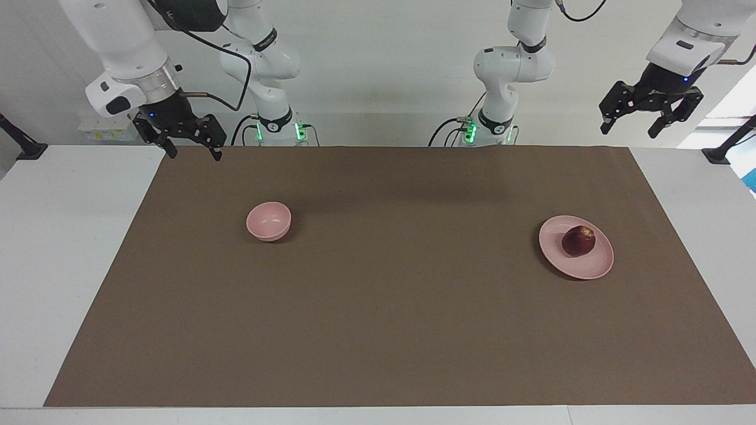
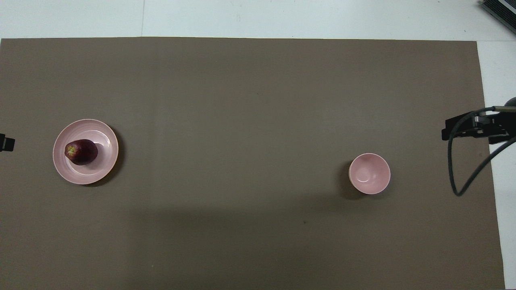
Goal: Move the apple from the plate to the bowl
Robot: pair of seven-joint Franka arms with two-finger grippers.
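The dark red apple [image 1: 578,241] [image 2: 81,152] lies on the pale pink plate [image 1: 582,271] [image 2: 86,177], toward the left arm's end of the table. The small pink bowl [image 1: 269,221] [image 2: 369,173] stands with nothing in it toward the right arm's end. My left gripper [image 1: 631,130] hangs open high in the air at the left arm's end, well clear of the plate; only its tip [image 2: 6,143] shows in the overhead view. My right gripper [image 1: 195,155] [image 2: 469,129] hangs open over the middle of the mat's edge at the right arm's end, apart from the bowl.
A brown mat [image 1: 378,319] covers most of the white table [image 1: 59,248]. A black cable [image 2: 463,161] loops down from the right wrist. Black stands [image 1: 23,147] sit at both ends of the table.
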